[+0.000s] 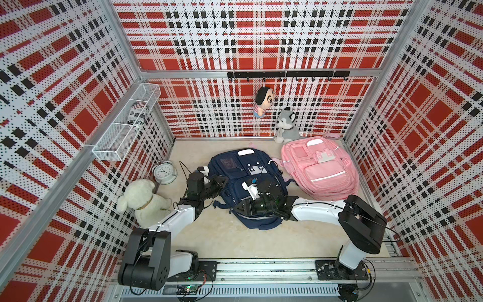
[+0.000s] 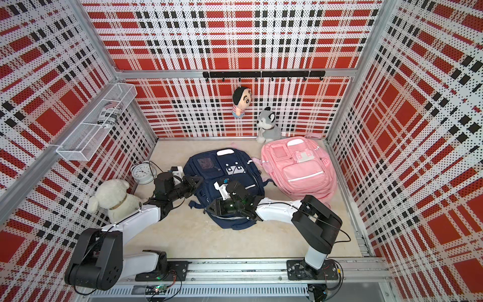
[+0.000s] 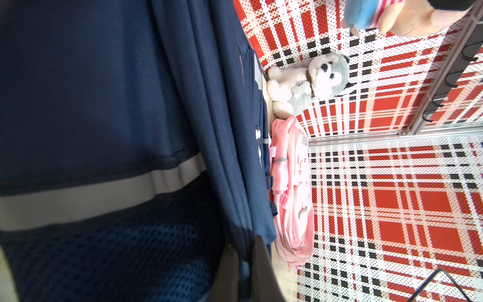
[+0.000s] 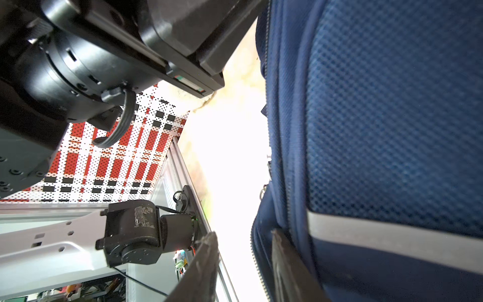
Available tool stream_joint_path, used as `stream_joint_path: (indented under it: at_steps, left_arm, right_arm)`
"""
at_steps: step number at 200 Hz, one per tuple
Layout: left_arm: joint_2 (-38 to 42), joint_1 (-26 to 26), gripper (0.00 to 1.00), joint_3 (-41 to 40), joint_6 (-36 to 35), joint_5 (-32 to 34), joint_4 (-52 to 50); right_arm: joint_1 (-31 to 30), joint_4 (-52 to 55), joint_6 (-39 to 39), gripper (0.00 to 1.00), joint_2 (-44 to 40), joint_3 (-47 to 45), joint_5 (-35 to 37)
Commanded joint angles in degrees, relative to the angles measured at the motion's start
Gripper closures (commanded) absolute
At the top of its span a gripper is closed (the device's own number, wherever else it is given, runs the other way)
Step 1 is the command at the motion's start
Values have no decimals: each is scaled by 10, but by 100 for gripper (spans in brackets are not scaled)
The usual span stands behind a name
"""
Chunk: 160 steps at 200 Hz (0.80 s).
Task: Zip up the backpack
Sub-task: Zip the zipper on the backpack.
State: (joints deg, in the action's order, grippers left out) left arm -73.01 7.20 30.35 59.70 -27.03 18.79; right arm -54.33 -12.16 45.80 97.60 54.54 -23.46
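A white plush [image 1: 146, 201] and a clock [image 1: 164, 171] sit at the far left, clear of the work. Next is the left gripper [image 1: 222, 180], at the left flank of the backpack [image 1: 248, 167]. The left wrist view shows its fingers [image 3: 230, 261] pressed together on a fold of navy cloth. This is probably an anchor, so the zip can be drawn against some tension.

The backpack lies flat and face up in the middle of the floor [image 1: 235, 243], between the two arms. The right gripper [image 1: 239, 208] lies low across the bag's near end. In the right wrist view its jaws stand spread, with the zip teeth [image 4: 257, 264] running between them and nothing pinched. It seems to be lining up on the track. I cannot tell whether a pull is within reach.

Further right a pink pack [image 1: 321, 170] lies near, with a husky [image 1: 287, 125] behind it.
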Motion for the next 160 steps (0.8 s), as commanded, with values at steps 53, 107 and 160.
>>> stream_joint_path:
  at_steps: [53,107,160]
  left_arm:
    - [44,7,100,-4,60,-41,117]
    - [56,21,100,-12,81,-45,135]
    - [52,35,100,-16,89,-50,145]
  right_arm:
    - [-4,131,-52,61,15,43,130]
    - [-3,206,-87,60,23,80,208]
    - [-3,210,-136,58,44,117,229]
